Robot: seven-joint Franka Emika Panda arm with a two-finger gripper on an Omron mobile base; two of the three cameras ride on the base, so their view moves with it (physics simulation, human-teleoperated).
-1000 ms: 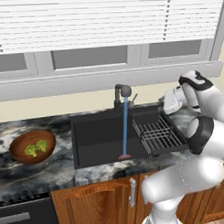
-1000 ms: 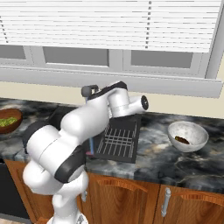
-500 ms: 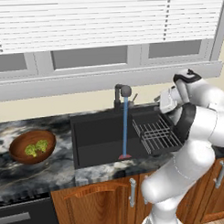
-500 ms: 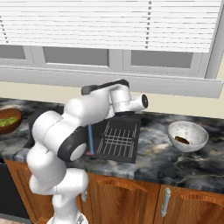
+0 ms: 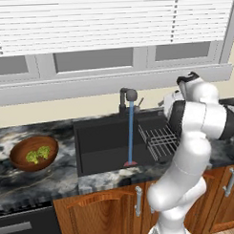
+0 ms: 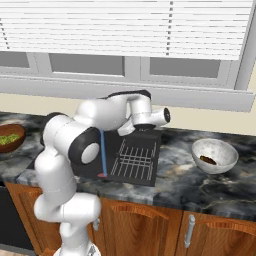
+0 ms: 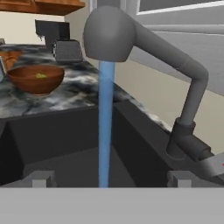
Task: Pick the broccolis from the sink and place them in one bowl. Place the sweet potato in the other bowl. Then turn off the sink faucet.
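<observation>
The dark marble counter (image 5: 59, 176) stretches across, the black sink (image 5: 98, 148) sunk into it with a grey wire rack (image 5: 160, 141) over its right side. Water is running, a straight blue stream (image 5: 130, 133) dropping from the sink faucet (image 5: 129, 96) to the basin floor. Both broccolis (image 5: 36, 154) sit in the reddish-brown wooden bowl (image 5: 20, 160) off to the left, and the sweet potato (image 6: 207, 160) lies in the pale speckled bowl (image 6: 215, 148) on the right, so by my reckoning only the tap is left!

The claw (image 7: 111, 179) is spread wide and empty, hovering over the rack side of the basin and looking straight along at the faucet. From the hand view the rounded head hangs ahead and above, the neck slanting down to the base at the right; the stream falls right between the two finger tips (image 7: 41, 178). The lever matters most, and it sits at the base (image 5: 139, 103), toward the back wall, off to one side of the claw's line.

That lever is thin and hard to make out, cut off at the edge of the hand view, and the claw itself is tucked behind the arm's wrist in the left base view
</observation>
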